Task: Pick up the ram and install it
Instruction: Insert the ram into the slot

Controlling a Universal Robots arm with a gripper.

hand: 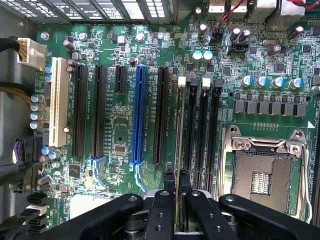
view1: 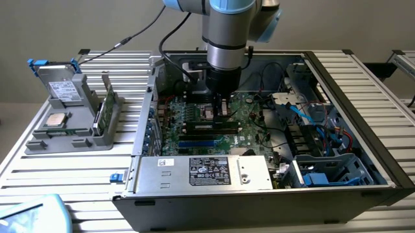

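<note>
The arm reaches down into the open computer case [view1: 389,160], which sits on the slatted tabletop [view1: 77,170]. Its pincer [view1: 222,112] hangs low over the motherboard [view1: 201,138]. In the wrist view the pincer [hand: 176,181] is drawn narrow, its 2 fingers [hand: 168,176] clamped on the ram [hand: 179,130]. The ram is seen edge-on as a thin strip standing upright. It runs along the row of black memory slots [hand: 202,130], between the blue slot [hand: 139,115] and the CPU socket [hand: 260,175]. Whether its lower edge is already in a slot I cannot tell. On the exterior view's left, well apart from the case, a grey holder [view1: 71,138] carries a silver chip [view1: 57,119] and an upright green card [view1: 107,109].
</note>
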